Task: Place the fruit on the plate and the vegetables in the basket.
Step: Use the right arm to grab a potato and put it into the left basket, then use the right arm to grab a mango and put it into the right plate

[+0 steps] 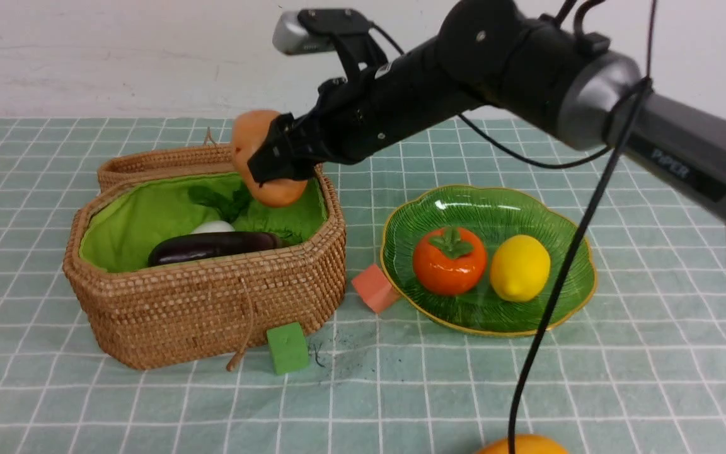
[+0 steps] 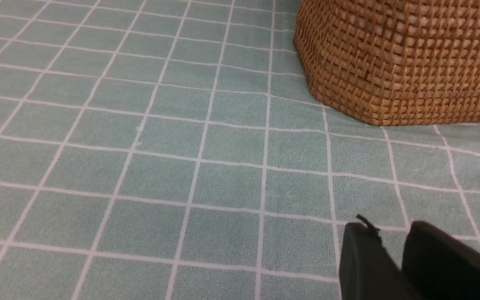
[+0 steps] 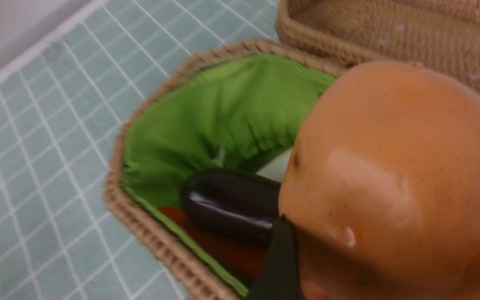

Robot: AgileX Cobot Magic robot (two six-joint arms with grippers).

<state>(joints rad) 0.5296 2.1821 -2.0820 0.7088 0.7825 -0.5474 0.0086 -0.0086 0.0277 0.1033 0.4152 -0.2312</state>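
Note:
My right gripper [image 1: 275,161] is shut on the brown potato [image 1: 278,192] and holds it above the far right end of the wicker basket [image 1: 212,302]. In the right wrist view the potato [image 3: 390,166] fills the right part of the picture, with one dark finger [image 3: 279,266] against it. The eggplant [image 1: 212,246] and white radish [image 1: 213,227] lie in the basket, and the carrot [image 3: 223,250] shows beside the eggplant. The green plate [image 1: 501,208] carries the orange-red fruit [image 1: 449,260] and the lemon [image 1: 519,267]. The mango [image 1: 539,446] peeks in at the front edge. My left gripper [image 2: 390,227] hovers empty near the basket [image 2: 402,58], its fingers a narrow gap apart.
A salmon-pink cube [image 1: 375,287] lies between basket and plate. A green cube [image 1: 287,348] sits at the basket's front corner. The wicker lid [image 1: 161,161] leans open behind the basket. A black cable [image 1: 564,277] hangs across the plate's right side.

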